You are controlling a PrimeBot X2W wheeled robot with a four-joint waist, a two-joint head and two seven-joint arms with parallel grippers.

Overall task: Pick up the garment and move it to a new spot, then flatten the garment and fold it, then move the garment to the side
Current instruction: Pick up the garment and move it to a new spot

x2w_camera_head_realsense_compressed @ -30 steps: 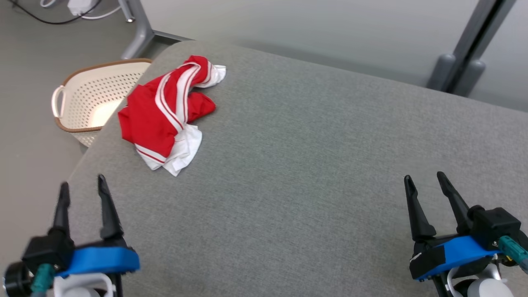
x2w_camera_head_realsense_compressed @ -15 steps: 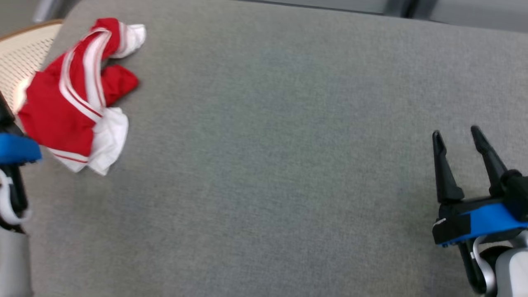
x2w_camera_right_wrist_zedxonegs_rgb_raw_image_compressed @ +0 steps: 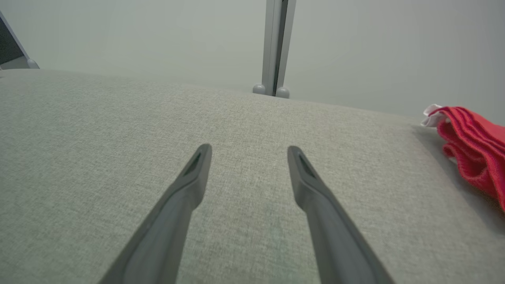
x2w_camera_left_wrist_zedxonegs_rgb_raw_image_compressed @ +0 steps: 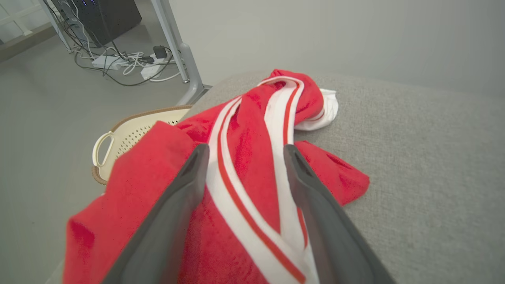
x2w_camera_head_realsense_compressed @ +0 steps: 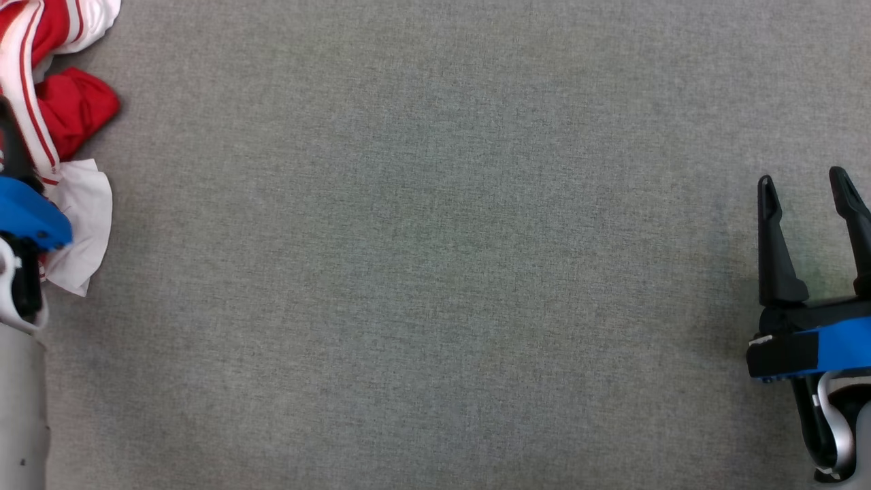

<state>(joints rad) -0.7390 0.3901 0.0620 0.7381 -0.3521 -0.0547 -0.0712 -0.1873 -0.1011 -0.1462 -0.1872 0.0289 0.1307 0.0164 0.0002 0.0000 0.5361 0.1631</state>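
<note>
Two claws stood released, holding nothing. The garment (x2w_camera_head_realsense_compressed: 75, 109) lay crumpled at the tabletop's (x2w_camera_head_realsense_compressed: 435, 272) nine o'clock edge, beneath the nearer left claw (x2w_camera_left_wrist_zedxonegs_rgb_raw_image_compressed: 244, 152), its stripes running toward twelve. The right claw (x2w_camera_head_realsense_compressed: 803, 180) hung well apart at three.

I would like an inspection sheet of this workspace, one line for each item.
Surface: grey fabric top, bare in the middle.
Job's things: red and white garment, crumpled, at the surface's left edge, not folded.
Clutter: a folded red and white cloth on the surface, at the right.
Pincers: left pincer open above the garment, contact unclear; right pincer open over bare fabric, empty.
Cables: cables and a power strip on the floor.
Surroundings: cream basket on the floor beside the surface; metal post behind.
</note>
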